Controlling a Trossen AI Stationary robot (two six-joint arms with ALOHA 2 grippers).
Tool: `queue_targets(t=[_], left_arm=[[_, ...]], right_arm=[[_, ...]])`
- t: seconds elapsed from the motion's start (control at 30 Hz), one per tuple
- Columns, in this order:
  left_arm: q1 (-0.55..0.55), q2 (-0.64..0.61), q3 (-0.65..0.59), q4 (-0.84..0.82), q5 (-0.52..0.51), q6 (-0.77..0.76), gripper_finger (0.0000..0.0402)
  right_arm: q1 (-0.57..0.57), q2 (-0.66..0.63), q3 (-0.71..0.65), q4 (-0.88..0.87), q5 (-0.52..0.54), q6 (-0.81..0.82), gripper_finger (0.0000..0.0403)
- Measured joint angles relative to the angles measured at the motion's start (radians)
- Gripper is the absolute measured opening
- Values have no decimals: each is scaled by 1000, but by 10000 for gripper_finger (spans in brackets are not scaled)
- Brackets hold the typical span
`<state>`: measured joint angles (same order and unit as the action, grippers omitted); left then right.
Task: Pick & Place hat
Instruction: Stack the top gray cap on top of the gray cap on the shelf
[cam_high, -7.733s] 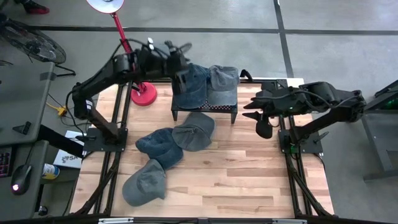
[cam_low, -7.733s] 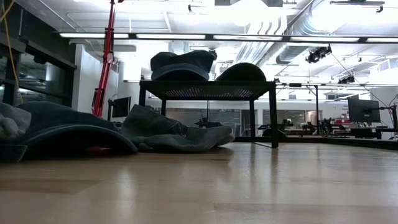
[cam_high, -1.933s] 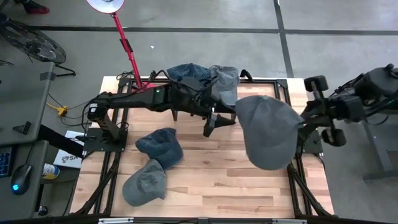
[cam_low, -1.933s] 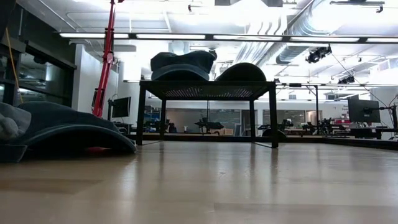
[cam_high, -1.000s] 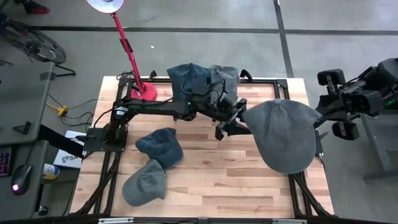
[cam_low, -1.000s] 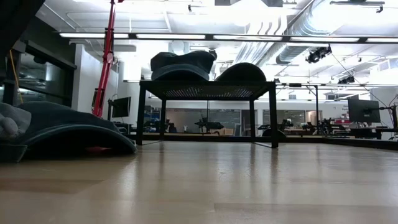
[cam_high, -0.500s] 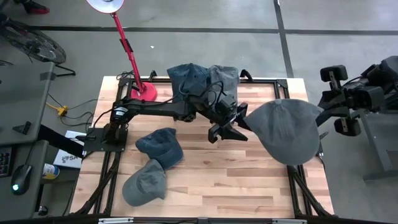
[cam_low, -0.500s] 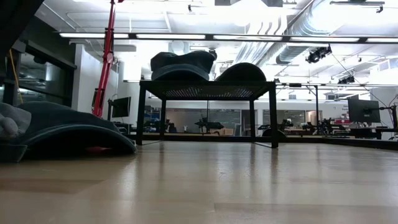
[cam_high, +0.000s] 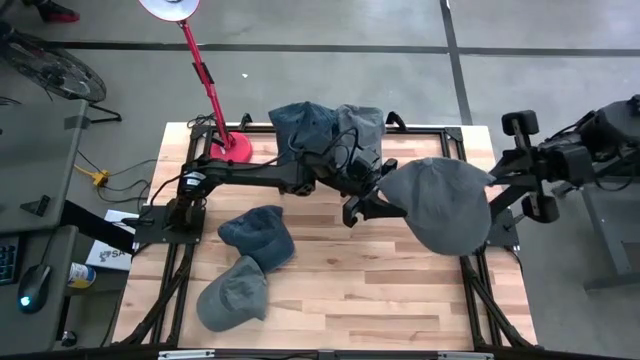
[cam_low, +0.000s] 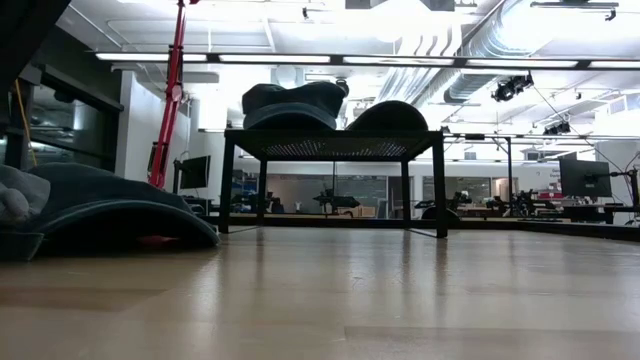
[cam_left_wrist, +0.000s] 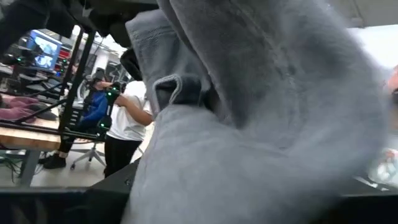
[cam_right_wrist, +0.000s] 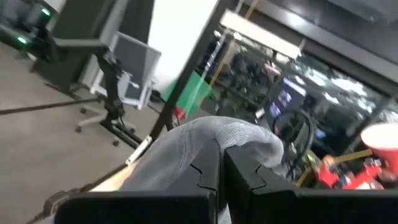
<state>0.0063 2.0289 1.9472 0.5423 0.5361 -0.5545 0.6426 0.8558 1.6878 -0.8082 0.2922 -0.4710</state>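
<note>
Over table (cam_high: 330, 300): gray hat (cam_high: 445, 205), both grippers.

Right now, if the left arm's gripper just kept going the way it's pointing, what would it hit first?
The grey hat. The left gripper points straight at it, apparently already touching its edge, while the right gripper holds the far side. Depth is hard to judge from above.

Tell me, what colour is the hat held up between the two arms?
The hat is plain grey, seen best in the high view.
</note>
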Motion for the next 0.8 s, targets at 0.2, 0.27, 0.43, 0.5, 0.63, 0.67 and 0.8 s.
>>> queue_targets(t=[0.2, 0.27, 0.43, 0.5, 0.63, 0.67, 0.8], left_arm=[[0, 0, 0, -1, -16, 0, 139], [0, 0, 0, -3, -15, 0, 92], [0, 0, 0, -46, -14, 31, 12], [0, 0, 0, -54, -1, 30, 13], [0, 0, 0, -101, 10, 32, 5], [0, -2, 0, -111, 18, 32, 5], [0, -22, -1, -187, 35, 53, 3]], right_arm=[[0, 0, 0, -45, 60, 57, 0], [0, 0, 0, -54, 81, 78, 0], [0, 0, 0, -89, 110, 142, 1], [0, 0, 0, -99, 108, 184, 3], [0, 0, 0, -100, 110, 264, 18], [0, 1, 0, -100, 123, 283, 23], [0, 0, 0, -124, 170, 341, 56]])
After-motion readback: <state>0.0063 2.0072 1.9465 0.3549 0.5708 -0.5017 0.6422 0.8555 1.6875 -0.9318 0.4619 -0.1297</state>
